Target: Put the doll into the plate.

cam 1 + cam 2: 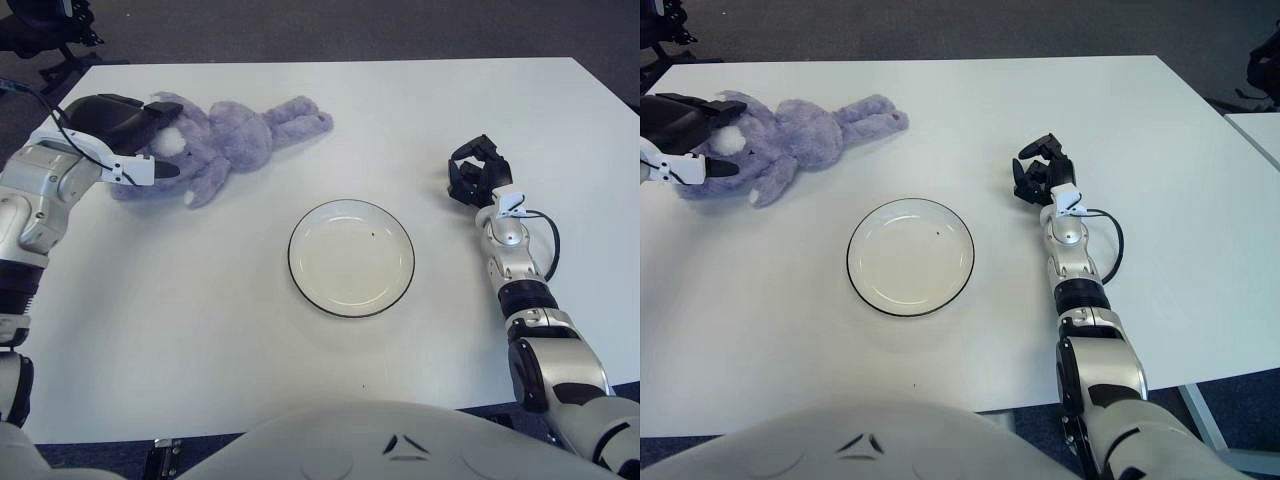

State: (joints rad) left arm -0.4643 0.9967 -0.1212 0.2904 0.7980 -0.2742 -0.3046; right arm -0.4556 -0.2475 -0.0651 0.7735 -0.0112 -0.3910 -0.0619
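Observation:
A purple plush rabbit doll (238,135) lies on its side at the far left of the white table (200,300), its long ears pointing right. My left hand (157,140) reaches over its tail end, open, with the black fingers above the plush and the thumb below it. The doll still lies flat on the table. A white plate (350,258) with a dark rim sits bare in the middle, well to the right of and nearer than the doll. My right hand (473,172) shows to the right of the plate, its fingers curled and holding nothing.
The table's far edge borders dark carpet, where a black chair base (45,35) stands at the top left. A black cable (548,240) loops beside my right forearm. My own torso (400,440) fills the bottom of the view.

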